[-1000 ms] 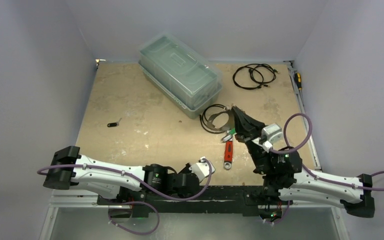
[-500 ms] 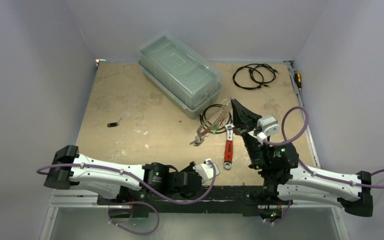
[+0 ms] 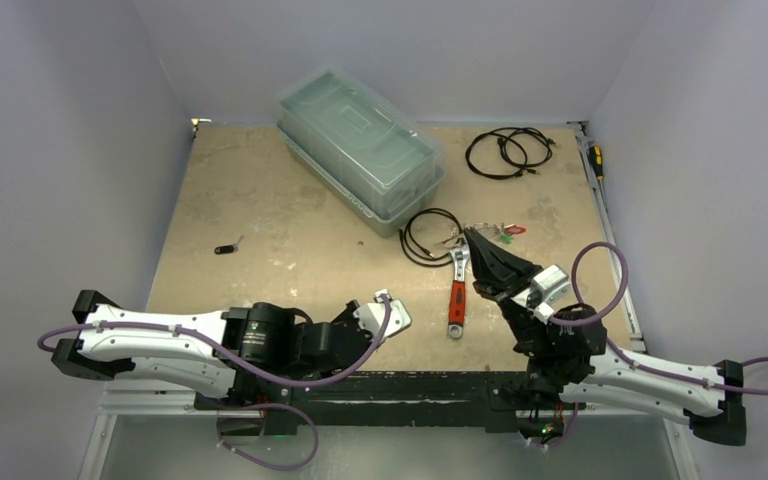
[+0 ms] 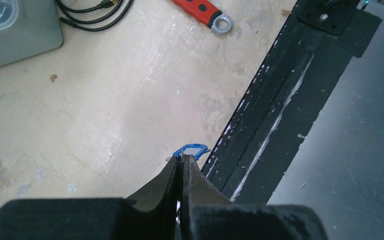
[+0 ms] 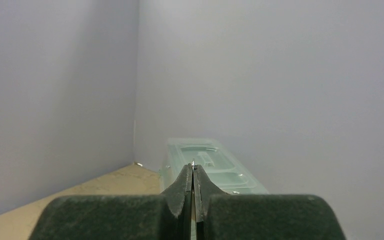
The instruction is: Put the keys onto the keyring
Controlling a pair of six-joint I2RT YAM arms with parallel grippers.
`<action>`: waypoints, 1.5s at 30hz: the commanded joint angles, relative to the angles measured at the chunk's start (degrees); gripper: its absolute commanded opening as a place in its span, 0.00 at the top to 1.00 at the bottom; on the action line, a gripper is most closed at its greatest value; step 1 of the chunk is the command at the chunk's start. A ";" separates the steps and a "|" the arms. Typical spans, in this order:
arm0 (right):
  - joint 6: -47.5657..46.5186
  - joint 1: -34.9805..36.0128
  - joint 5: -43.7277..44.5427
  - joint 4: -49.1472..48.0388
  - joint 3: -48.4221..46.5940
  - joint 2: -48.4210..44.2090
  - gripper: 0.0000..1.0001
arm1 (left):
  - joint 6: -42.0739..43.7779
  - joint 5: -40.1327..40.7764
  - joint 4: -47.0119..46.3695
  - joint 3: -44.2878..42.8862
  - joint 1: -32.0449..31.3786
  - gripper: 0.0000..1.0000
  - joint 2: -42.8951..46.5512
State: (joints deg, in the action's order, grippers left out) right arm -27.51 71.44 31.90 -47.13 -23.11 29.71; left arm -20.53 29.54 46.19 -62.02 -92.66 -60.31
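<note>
My left gripper (image 4: 182,159) is shut on a key with a blue tag (image 4: 191,149), raised well above the table's near edge. In the top view it (image 3: 390,318) sits left of the wrench. My right gripper (image 3: 472,237) is shut, with a thin sliver of metal (image 5: 193,162) showing at its tips; it is raised and points at the back wall. The keyring (image 3: 488,229) is at its tips, with green and red tagged keys (image 3: 506,232) on it. A black-tagged key (image 3: 225,248) lies alone at the table's left.
A lidded clear plastic box (image 3: 362,145) stands at the back middle. Black coiled cables lie by the box (image 3: 427,236) and at the back right (image 3: 505,152). A red-handled wrench (image 3: 457,295) lies between the arms. A screwdriver (image 3: 595,160) lies at the right edge.
The right gripper has swung the keyring from hanging towards the left to bunched at the right of its tips. The left gripper has risen.
</note>
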 commanded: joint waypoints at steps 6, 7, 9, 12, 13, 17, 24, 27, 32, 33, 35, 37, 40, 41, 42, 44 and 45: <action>4.42 -0.11 -11.43 -0.43 2.53 -2.96 1.00 | 0.02 13.09 6.64 -3.99 -0.15 1.00 1.99; 4.86 -0.15 -12.62 0.30 2.50 -3.00 1.00 | -0.03 13.96 7.97 -4.56 -0.11 1.00 1.33; 5.80 -0.16 -15.06 2.20 2.30 -2.92 1.00 | -0.05 15.32 9.51 -5.64 -0.15 1.00 0.95; 7.19 -0.16 -18.96 4.28 2.24 -3.11 1.00 | 1.00 16.07 9.41 -6.60 -0.15 1.00 2.21; 7.54 -0.16 -20.38 4.80 2.32 -3.34 1.00 | 1.52 16.03 9.05 -7.13 -0.15 1.00 2.81; 8.42 -0.16 -24.86 6.34 2.17 -4.11 1.00 | 4.10 15.77 6.44 -8.04 -0.15 1.00 5.72; 9.67 -0.16 -31.71 10.06 0.55 -3.96 1.00 | 9.76 13.07 -1.22 -7.14 -0.15 1.00 8.94; 10.31 -0.16 -34.65 10.85 0.24 -3.75 1.00 | 12.51 12.07 -3.96 -6.57 -0.15 1.00 9.78; 11.86 -0.16 -39.67 12.61 -0.98 -2.98 1.00 | 16.83 7.84 -7.89 -6.24 -0.15 1.00 11.50; 12.25 -0.16 -40.53 13.01 -1.38 -2.80 1.00 | 17.33 7.07 -8.73 -6.13 -0.15 1.00 12.08; 13.35 -0.16 -42.62 13.45 -1.87 -2.45 1.00 | 18.34 5.53 -9.91 -6.00 -0.15 1.00 12.76; 14.61 -0.16 -44.43 12.87 -2.02 -2.18 1.00 | 19.16 4.05 -11.04 -5.65 -0.15 1.00 13.14; 17.22 -0.16 -46.04 9.28 -1.34 -1.66 1.00 | 20.25 1.79 -12.83 -5.16 -0.15 1.00 13.42; 18.10 -0.16 -45.90 7.89 -0.94 -1.43 1.00 | 20.27 1.30 -13.48 -4.94 -0.15 1.00 13.44; 18.97 -0.16 -45.36 6.24 -0.56 -1.15 1.00 | 21.96 0.89 -13.96 -4.83 -0.15 1.00 13.47; 20.41 -0.16 -44.88 3.40 0.18 -0.56 1.00 | 23.08 -0.01 -15.39 -4.42 -0.15 1.00 13.51; 21.22 -0.16 -45.14 1.90 0.33 -0.07 1.00 | 23.54 -0.56 -16.09 -4.28 -0.15 1.00 13.55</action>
State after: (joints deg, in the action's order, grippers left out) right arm -10.94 71.29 -11.79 -35.18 -22.13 28.88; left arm -0.86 32.36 35.35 -67.05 -92.66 -47.16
